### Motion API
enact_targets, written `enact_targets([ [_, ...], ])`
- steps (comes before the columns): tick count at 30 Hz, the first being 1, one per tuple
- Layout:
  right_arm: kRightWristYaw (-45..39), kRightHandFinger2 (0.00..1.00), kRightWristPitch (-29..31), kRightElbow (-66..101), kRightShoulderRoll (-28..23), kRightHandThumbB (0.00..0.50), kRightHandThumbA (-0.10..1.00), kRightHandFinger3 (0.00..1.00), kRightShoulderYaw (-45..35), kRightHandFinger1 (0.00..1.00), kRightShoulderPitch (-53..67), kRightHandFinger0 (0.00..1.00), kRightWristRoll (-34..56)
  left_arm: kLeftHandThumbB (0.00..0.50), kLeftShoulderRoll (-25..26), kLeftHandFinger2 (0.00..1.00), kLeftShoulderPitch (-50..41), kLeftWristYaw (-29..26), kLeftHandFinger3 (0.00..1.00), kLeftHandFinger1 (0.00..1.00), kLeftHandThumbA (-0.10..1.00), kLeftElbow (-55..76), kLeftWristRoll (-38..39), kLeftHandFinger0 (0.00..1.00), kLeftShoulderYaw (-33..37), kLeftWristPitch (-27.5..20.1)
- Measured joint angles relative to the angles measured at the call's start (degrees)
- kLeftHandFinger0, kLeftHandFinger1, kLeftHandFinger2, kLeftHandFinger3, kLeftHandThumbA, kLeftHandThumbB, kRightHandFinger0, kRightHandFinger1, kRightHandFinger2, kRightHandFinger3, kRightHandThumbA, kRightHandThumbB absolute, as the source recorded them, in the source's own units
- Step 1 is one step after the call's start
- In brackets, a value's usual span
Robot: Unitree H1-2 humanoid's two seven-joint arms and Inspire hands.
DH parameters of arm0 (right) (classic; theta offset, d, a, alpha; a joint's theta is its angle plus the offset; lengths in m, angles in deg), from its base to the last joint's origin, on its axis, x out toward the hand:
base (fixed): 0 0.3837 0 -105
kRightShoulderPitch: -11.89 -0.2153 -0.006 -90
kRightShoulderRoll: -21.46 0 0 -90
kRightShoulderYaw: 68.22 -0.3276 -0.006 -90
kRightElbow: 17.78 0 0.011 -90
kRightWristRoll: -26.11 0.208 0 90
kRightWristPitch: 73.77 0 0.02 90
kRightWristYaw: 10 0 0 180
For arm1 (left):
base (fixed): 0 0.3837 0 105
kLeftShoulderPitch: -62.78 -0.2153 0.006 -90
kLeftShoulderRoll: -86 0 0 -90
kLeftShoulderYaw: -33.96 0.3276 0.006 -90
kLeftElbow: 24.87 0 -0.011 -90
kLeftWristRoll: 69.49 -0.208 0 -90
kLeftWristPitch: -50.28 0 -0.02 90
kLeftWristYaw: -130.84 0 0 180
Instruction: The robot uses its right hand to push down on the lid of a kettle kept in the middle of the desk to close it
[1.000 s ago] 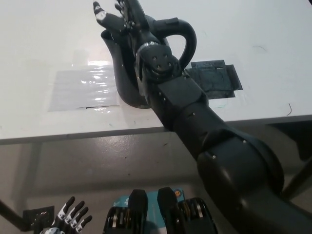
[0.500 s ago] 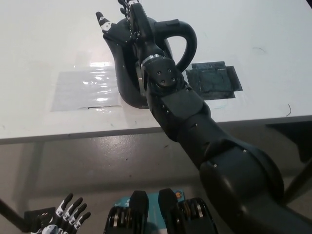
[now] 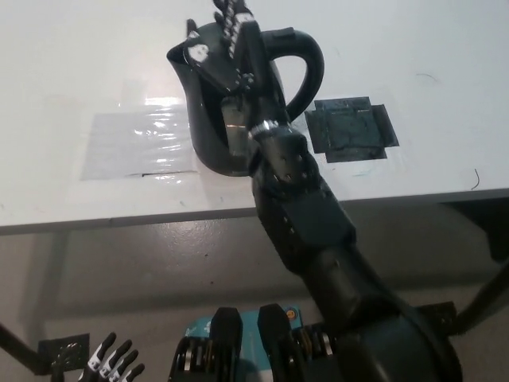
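Observation:
A black kettle (image 3: 208, 137) stands upright in the middle of the white desk (image 3: 64, 72), its spout toward the left and its curved handle (image 3: 312, 70) on the right. My black right hand (image 3: 231, 49) lies over the kettle's top, palm down with the fingers stretched out toward the far side, holding nothing. The lid is hidden beneath the hand, so I cannot tell how it sits. My right forearm crosses the front of the kettle. My white left hand (image 3: 111, 363) rests low at the bottom left, below the desk, fingers apart.
A patch of black tape (image 3: 351, 129) is stuck to the desk just right of the kettle. A clear shiny sheet (image 3: 139, 145) lies to its left. The desk's front edge (image 3: 159, 216) runs across the middle, with grey floor below.
My right hand has swung from the spout side onto the kettle's top, and the forearm has turned. The left hand has sunk lower in the picture.

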Motion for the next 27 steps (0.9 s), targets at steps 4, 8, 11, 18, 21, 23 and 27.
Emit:
enact_targets([
  [4,-0.3,1.0,-1.6,7.7,-0.7,0.422,0.32,1.0,0.8,1.0,6.0,1.0,0.1,0.486,0.0,1.0,0.2,0.0,1.0,1.0,1.0,-0.1,0.0,1.0,0.0,0.2],
  [8,-0.6,1.0,-3.2,16.4,-2.4,0.39,0.26,1.0,1.6,1.0,13.5,1.0,0.2,0.492,0.0,1.0,0.2,0.0,1.0,1.0,1.0,-0.2,0.0,1.0,0.0,0.5],
  [11,-0.6,1.0,-4.2,21.9,-3.8,0.41,0.25,1.0,2.0,1.0,18.9,1.0,0.3,0.498,0.0,1.0,0.2,0.0,1.0,1.0,1.0,-0.2,0.0,1.0,0.0,0.6],
  [18,-1.1,1.0,-6.4,36.4,-9.0,0.456,0.25,1.0,3.0,1.0,34.2,1.0,0.7,0.494,0.0,1.0,0.4,0.0,1.0,1.0,1.0,-0.2,0.0,1.0,-0.1,0.7],
  [21,-1.7,1.0,-6.9,42.4,-11.8,0.441,0.25,1.0,3.3,1.0,41.1,1.0,1.0,0.5,0.0,1.0,0.4,0.0,1.0,1.0,1.0,-0.2,0.0,1.0,-0.2,0.7],
  [23,-2.0,1.0,-7.3,46.8,-13.9,0.434,0.27,1.0,3.5,1.0,46.1,1.0,1.1,0.495,0.0,1.0,0.4,0.0,1.0,1.0,1.0,-0.2,0.0,1.0,-0.5,0.7],
  [27,-3.7,1.0,-7.6,55.3,-18.5,0.412,0.32,1.0,3.8,1.0,54.5,1.0,1.5,0.483,0.1,1.0,0.5,0.0,1.0,1.0,1.0,-0.2,0.1,1.0,-2.1,0.6],
])
